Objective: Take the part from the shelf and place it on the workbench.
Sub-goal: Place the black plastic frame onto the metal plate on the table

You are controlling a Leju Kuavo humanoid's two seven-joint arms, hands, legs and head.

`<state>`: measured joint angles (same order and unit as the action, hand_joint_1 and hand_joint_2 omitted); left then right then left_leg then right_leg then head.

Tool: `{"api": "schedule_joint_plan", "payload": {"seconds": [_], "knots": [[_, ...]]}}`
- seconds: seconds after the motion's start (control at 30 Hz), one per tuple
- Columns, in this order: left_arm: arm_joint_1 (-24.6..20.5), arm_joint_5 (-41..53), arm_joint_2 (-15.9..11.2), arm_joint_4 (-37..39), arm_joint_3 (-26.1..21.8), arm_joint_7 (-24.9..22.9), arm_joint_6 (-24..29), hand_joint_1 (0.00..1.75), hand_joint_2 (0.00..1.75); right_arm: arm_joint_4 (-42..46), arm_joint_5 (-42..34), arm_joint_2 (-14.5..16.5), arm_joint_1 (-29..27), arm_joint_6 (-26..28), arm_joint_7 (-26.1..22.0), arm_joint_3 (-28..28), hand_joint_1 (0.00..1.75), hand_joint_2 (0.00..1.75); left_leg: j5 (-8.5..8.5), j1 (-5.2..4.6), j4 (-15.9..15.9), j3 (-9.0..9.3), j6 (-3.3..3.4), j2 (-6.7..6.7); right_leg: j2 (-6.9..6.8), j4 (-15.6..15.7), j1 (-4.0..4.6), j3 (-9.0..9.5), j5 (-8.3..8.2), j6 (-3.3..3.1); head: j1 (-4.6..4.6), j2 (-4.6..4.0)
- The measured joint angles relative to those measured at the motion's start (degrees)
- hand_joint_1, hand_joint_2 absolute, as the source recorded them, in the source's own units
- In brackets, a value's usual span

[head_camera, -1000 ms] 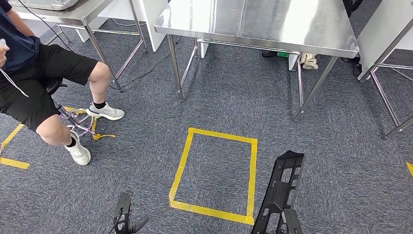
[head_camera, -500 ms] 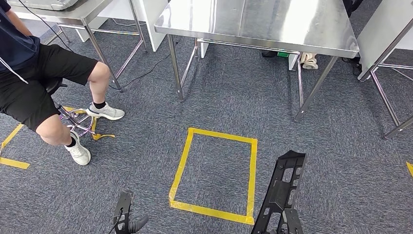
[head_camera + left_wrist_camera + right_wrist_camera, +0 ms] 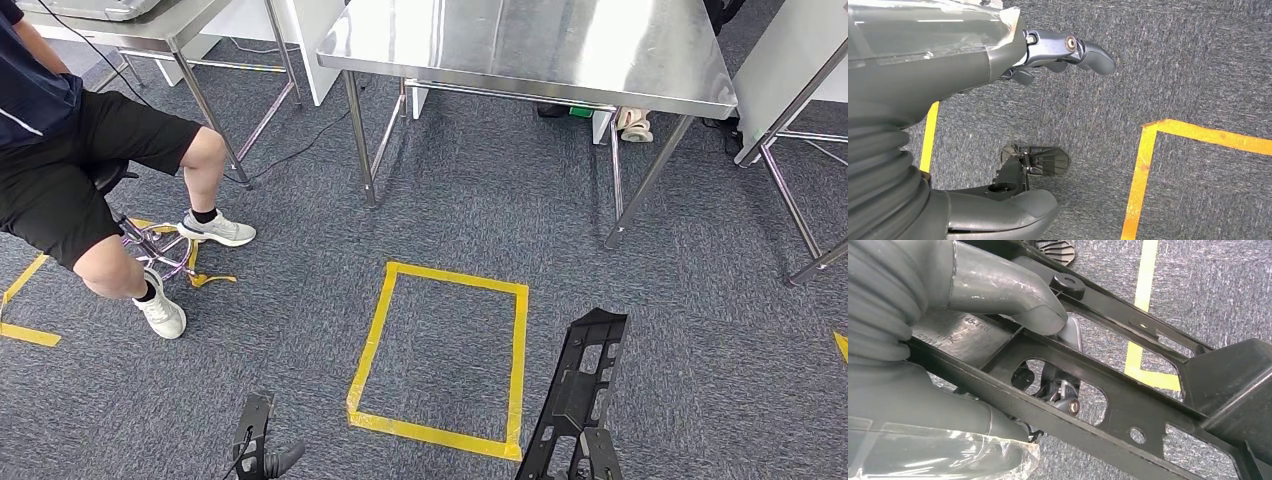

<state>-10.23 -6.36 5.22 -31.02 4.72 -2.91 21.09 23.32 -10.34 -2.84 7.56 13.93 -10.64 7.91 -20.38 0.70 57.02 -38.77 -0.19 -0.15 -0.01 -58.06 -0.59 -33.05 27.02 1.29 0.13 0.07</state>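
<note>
The part point(image 3: 583, 390) is a long black plastic frame with cut-outs. In the head view it stands up from the bottom edge, right of the taped square. My right hand point(image 3: 963, 305) grips it: the thumb point(image 3: 1013, 292) lies over one rail of the part point(image 3: 1133, 395) and the darker fingers show through an opening beneath. The steel workbench point(image 3: 560, 55) stands ahead across the carpet, its top bare. My left hand point(image 3: 262, 452) hangs low at the bottom left, with its fingers point(image 3: 1073, 50) and thumb point(image 3: 1008, 212) apart and nothing between them.
A yellow tape square point(image 3: 385, 325) marks the carpet between me and the workbench. A person point(image 3: 110, 190) sits on a stool at the left, legs out over the floor. More steel tables stand at the far left point(image 3: 150, 35) and the right point(image 3: 790, 70).
The person's hand at the upper left has gone out of the picture, and the cord has moved up. The part has shifted very slightly; my left hand has stayed put.
</note>
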Motion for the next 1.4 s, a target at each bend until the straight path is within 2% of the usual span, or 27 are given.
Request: {"api": "schedule_joint_plan", "payload": {"seconds": [0.57, 0.67, 0.73, 0.83, 0.9, 0.97, 1.1, 1.2, 1.33, 1.4], "knots": [[0.00, 0.00, 0.00, 0.00, 0.01, 0.00, -0.08, 0.00, 1.75, 0.04, 0.30, -0.03, 0.03, 0.22, -0.29, 0.01, 1.75, 1.75, 0.01, -0.01, 0.00, -0.02, 0.00, -0.01, -0.01, -0.01, 0.01, 0.03, 0.00, 0.00, 0.00, 0.00], [-0.05, -0.19, 0.02, 0.01, 0.14, -0.04, -1.42, 0.00, 1.75, 4.78, 6.48, -1.33, 0.58, 2.59, -5.70, 1.73, 1.75, 1.75, 0.21, -0.20, -0.05, -0.43, 0.18, -0.03, 0.00, -0.10, 0.12, -0.11, -0.19, 0.17, 0.01, 0.00], [-0.37, -0.45, 0.08, 0.07, 0.37, -0.06, -2.20, 0.00, 1.75, 12.64, 12.59, -3.08, 4.47, 1.82, -8.84, 4.47, 1.75, 1.75, 0.52, -0.40, -0.08, -0.91, 0.31, 0.54, 0.53, -0.22, 0.21, -0.98, -0.68, 0.29, -0.05, 0.00], [-1.51, -1.15, 0.48, 0.25, 0.90, 0.01, -2.38, 0.00, 1.75, 22.13, 18.18, -4.65, 14.25, -2.57, -4.23, 6.15, 1.75, 1.75, 0.86, -0.37, -0.04, -1.11, 0.43, 1.40, 1.29, -0.23, 0.01, -2.04, -1.17, 0.32, -0.22, 0.00], [-1.95, -1.57, 0.79, 0.34, 1.25, 0.04, -2.38, 0.00, 1.75, 26.37, 20.38, -5.09, 17.72, -3.84, -2.77, 6.13, 1.75, 1.75, 0.93, -0.21, -0.02, -1.00, 0.43, 0.92, 0.84, -0.18, -0.01, -1.99, -1.05, 0.33, -0.17, 0.00], [-2.01, -1.88, 0.93, 0.42, 1.41, 0.04, -2.38, 0.00, 1.75, 29.58, 21.46, -5.21, 18.70, -4.09, -3.32, 6.24, 1.75, 1.75, 0.96, -0.16, -0.01, -1.02, 0.41, 0.35, 0.31, -0.18, 0.02, -1.66, -0.97, 0.36, -0.18, 0.00], [-1.93, -2.45, 0.85, 0.52, 1.46, 0.22, -2.26, 0.00, 1.75, 32.45, 22.34, -5.44, 17.22, -3.07, -0.72, 6.38, 1.75, 1.75, 1.09, -0.16, -0.01, -1.29, 0.47, -0.03, -0.05, -0.18, 0.02, -1.42, -0.98, 0.37, -0.20, 0.00], [-1.61, -3.15, 0.73, 0.52, 1.46, 0.34, -1.79, 0.00, 1.75, 31.10, 20.92, -5.60, 13.72, -0.97, 1.36, 5.36, 1.75, 1.75, 1.05, -0.17, -0.01, -1.29, 0.47, -0.06, -0.11, -0.10, 0.03, -1.37, -0.97, 0.38, -0.20, 0.00], [-0.39, -3.88, 0.04, -0.02, 1.43, -0.06, -1.46, 0.00, 1.75, 20.20, 17.57, -4.99, 7.25, 1.89, 2.72, 1.16, 1.75, 1.75, 0.94, -0.17, -0.02, -1.30, 0.50, -0.39, -0.39, 0.00, 0.04, -1.20, -0.81, 0.55, -0.20, 0.00], [0.11, -3.91, -0.36, -0.13, 1.38, -0.25, -1.46, 0.00, 1.75, 12.84, 16.71, -4.51, 4.29, 2.20, 5.95, -0.91, 1.75, 1.75, 0.87, -0.17, -0.02, -1.31, 0.49, -0.47, -0.47, 0.00, 0.04, -1.18, -0.74, 0.55, -0.20, 0.00]]}}
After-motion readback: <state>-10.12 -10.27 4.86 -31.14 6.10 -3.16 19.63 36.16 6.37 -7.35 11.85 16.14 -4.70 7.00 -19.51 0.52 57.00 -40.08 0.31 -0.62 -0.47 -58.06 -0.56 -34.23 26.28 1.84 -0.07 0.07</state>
